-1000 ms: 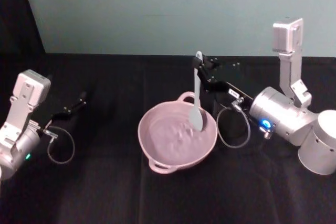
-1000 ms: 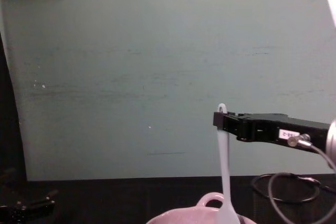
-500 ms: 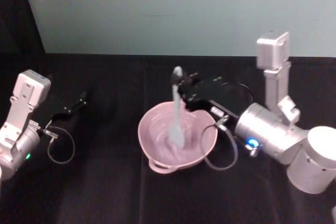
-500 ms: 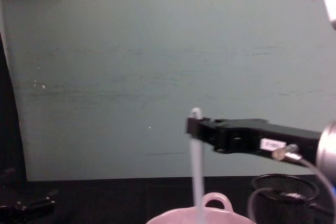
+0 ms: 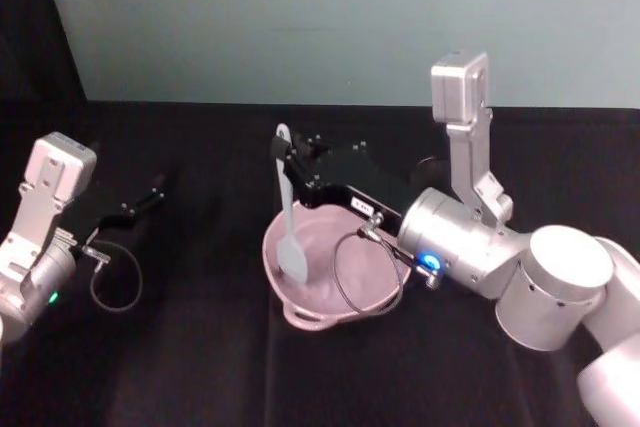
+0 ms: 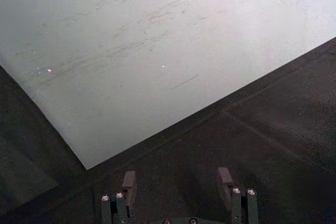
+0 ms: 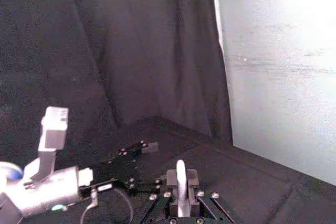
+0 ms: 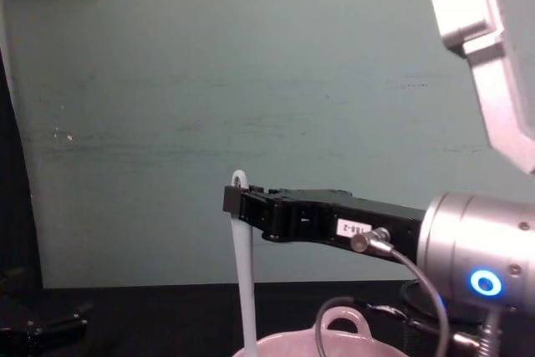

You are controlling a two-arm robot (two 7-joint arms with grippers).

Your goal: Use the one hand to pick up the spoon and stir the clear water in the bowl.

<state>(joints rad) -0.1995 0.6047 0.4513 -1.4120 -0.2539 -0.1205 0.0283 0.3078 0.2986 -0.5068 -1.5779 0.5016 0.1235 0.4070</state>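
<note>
My right gripper [image 5: 283, 152] is shut on the upper handle of the white spoon [image 5: 287, 202], which hangs upright. The spoon's flat head dips into the pale pink bowl [image 5: 322, 295] near its left rim. From the chest, the spoon [image 8: 243, 282] drops from the black gripper [image 8: 236, 201] toward the bowl [image 8: 351, 346] with its loop handle. In the right wrist view the spoon handle [image 7: 180, 179] stands clamped between the jaws. My left gripper [image 5: 150, 192] rests far left on the table, and its fingers [image 6: 128, 182] stand apart with nothing between them.
A black cloth [image 5: 200, 347] covers the table, with a teal wall [image 5: 300, 17] behind it. The right arm's grey cable [image 5: 360, 277] loops over the bowl. A dark round object [image 5: 430, 164] sits behind the right arm. My left arm [image 5: 40, 227] lies at the left edge.
My right gripper has swept the spoon leftward across the bowl, from its right side to its left rim, and the arm followed over the bowl. The left arm stayed still.
</note>
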